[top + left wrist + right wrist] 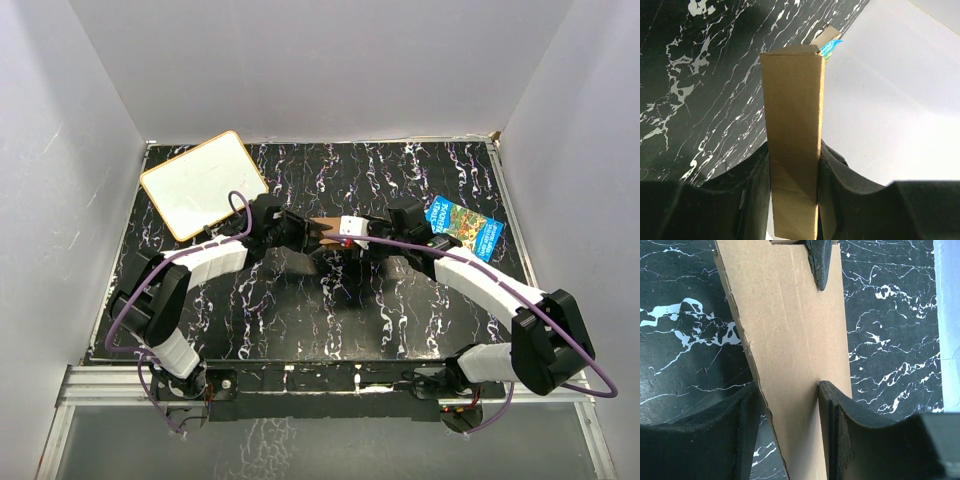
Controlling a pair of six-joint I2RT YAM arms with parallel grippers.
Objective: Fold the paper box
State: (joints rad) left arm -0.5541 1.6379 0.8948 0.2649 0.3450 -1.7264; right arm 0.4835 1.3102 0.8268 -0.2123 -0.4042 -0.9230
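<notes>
Paper box (326,230) gripped by left fingers (752,200) and right fingers (840,430); white board (203,185), blue box (467,228) aside.

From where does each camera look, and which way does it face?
Top: above, behind the left arm and right arm, which both show; faces down at the table.
Left wrist: on the left arm; faces along its fingers, clamped on the box.
Right wrist: on the right arm; faces along its fingers at the box.
Shared: both wrists see the box.

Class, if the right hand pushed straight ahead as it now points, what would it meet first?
Past the box it straddles, probably the left hand, whose fingertip shows at the far end.
</notes>
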